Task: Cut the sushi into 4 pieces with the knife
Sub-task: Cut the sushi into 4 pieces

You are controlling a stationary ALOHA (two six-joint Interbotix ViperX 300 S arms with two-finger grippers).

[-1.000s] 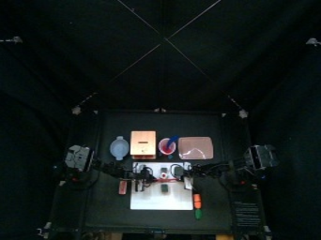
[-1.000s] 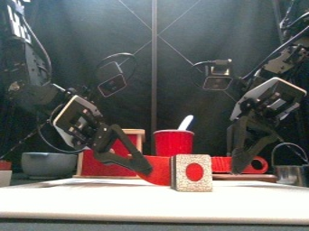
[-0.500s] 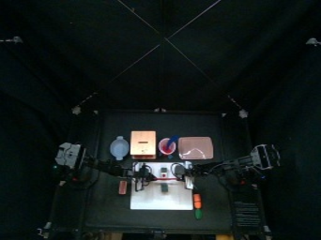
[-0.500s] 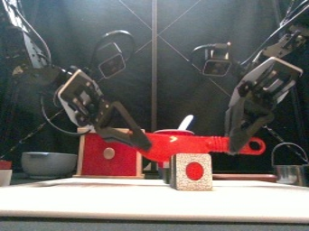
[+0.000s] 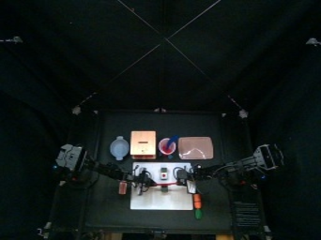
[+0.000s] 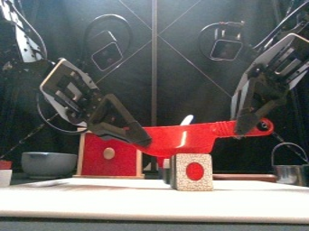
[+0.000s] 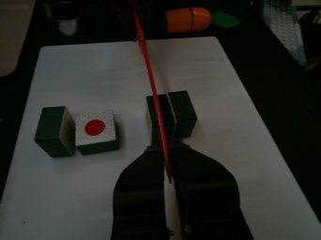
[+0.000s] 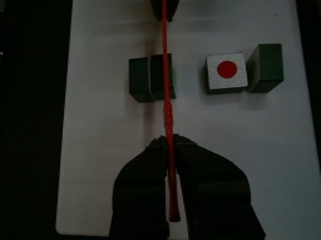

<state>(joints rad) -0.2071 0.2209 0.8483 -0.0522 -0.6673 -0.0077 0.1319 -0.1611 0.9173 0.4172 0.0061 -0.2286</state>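
Bench (image 5: 105,204) carries the white board (image 5: 160,199) at its front, and all your work is on that board. Left tool (image 7: 163,159) and right tool (image 8: 170,145) are each clamped on an end of the red knife (image 6: 193,137), left at the blade end and right at the handle. The blade hangs roughly level across the board and clear above the sushi.

The sushi lies near the board's middle in three parts, as I read it. A pair (image 7: 182,114) of green blocks sits joined under the blade. Beside it are a piece (image 7: 90,129) showing a white face with a red dot, and a lone green block (image 7: 51,131) touching that piece on its far side.

So your step is the last cut, splitting the pair:
- Check the blade edge against the seam between the two blocks before you descend. From the wrist views it runs over the pair, but the height makes it hard to tell if it sits exactly on the seam.
- Shift both tools by the same amount, so the knife does not twist in either grip.
- Bring both down together, keeping the blade level, and press straight through to the board.
- Avoid any sideways drag, which would likely shove the pair into the loose pieces beside it
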